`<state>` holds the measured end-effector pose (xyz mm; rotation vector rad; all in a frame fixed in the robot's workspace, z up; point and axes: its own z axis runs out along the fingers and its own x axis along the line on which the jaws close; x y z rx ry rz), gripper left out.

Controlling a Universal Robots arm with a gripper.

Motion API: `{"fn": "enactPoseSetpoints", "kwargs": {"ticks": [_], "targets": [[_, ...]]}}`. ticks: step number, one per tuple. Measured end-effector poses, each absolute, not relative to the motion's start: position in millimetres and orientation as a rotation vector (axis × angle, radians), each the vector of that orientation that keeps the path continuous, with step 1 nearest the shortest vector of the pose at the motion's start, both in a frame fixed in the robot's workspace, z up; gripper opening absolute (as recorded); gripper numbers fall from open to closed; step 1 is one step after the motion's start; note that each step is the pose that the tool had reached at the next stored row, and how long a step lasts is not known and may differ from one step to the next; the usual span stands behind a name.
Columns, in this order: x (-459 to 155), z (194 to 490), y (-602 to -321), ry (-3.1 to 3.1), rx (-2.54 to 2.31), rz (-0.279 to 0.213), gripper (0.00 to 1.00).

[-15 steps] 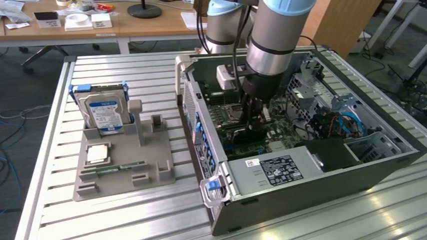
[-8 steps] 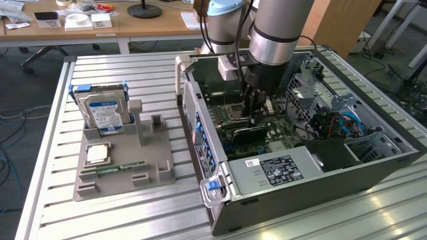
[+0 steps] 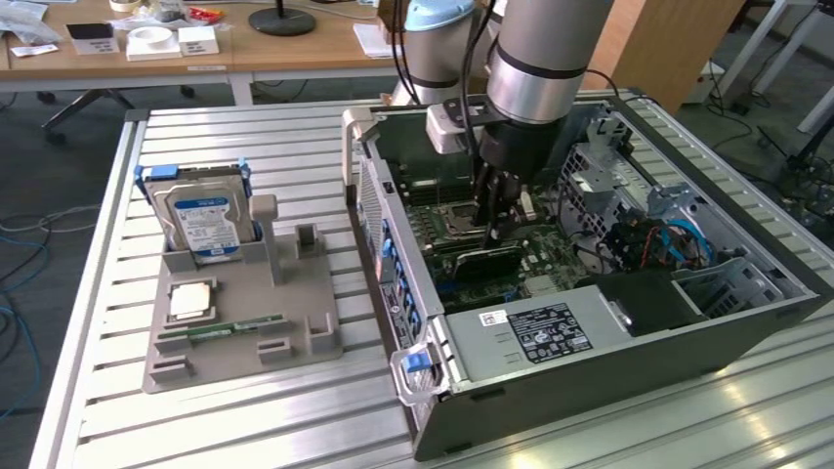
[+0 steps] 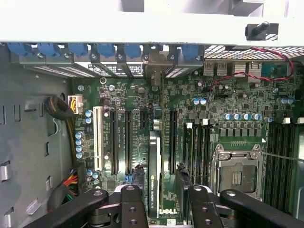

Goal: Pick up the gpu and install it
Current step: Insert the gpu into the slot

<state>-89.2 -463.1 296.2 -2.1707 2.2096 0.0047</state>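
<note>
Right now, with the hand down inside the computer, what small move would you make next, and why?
Probably lift the hand straight up. It stands open astride the graphics card, which stands edge-on in a slot on the green board, so it looks released. Whether it is fully seated I cannot tell.

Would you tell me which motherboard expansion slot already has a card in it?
The slot between the gripper fingers holds the gpu, standing on edge; the others, including the white one, are empty.

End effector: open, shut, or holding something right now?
End effector: open, fingers on either side of the gpu, which stands edge-up on the motherboard inside the computer case; a grip cannot be told.
</note>
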Motion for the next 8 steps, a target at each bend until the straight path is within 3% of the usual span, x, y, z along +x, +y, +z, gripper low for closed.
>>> {"fn": "enactPoseSetpoints", "kwargs": {"ticks": [8], "targets": [[-88.3, 299.7, -463.1, 2.210, -2.171, 0.006, 0.40]]}}
